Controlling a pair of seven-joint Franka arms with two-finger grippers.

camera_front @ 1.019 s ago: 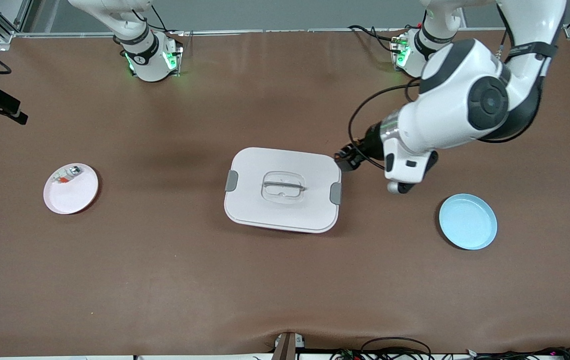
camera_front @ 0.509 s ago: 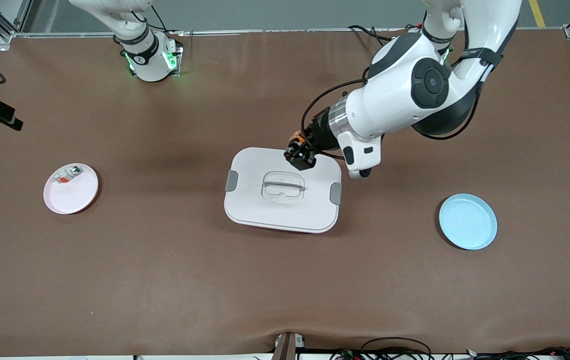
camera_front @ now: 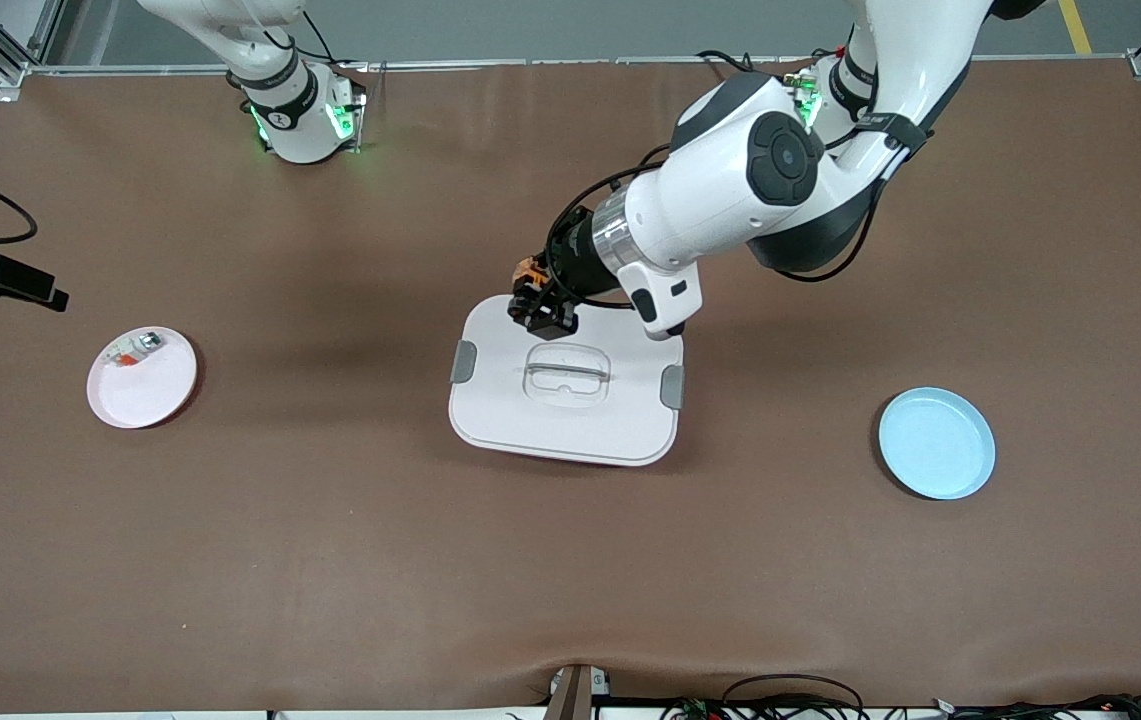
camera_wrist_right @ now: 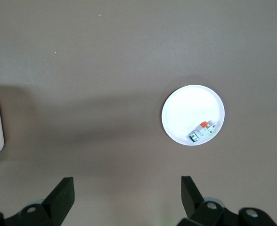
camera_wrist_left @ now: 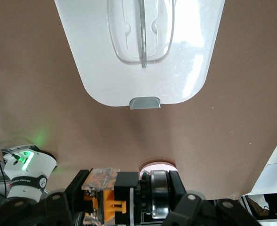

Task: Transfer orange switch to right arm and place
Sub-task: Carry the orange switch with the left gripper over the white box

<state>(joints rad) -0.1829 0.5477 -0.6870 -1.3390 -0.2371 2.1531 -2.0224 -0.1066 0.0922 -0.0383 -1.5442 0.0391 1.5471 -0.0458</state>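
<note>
Jaws of the left gripper [camera_front: 538, 305] are clamped on the orange switch [camera_front: 531, 268], which hangs in the air over the edge of the white lidded box [camera_front: 566, 380] that lies toward the robots' bases. From the front only a bit of orange shows past the black fingers; in the left wrist view the switch [camera_wrist_left: 111, 201] is partly cut off by the frame's edge, its black ribbed body and an orange part wedged between the jaws. The box sits mid-worktop, with grey latches at both ends and a clear recessed handle [camera_front: 567, 373] in its lid. A light blue plate [camera_front: 936, 443] lies toward the left arm's end of the worktop [camera_front: 330, 560], nearer the front camera than the box. Toward the right arm's end lies a white plate [camera_front: 142, 377] carrying a small silver-white piece with a red-orange bit [camera_front: 133, 350]. The right gripper [camera_wrist_right: 126, 190] hangs over bare worktop with its jaws spread wide and empty; only their tips show in its wrist view, and the front view shows it at the left edge. The right arm [camera_front: 260, 60] is moving down, mostly cut off at the front view's top and left edges.
</note>
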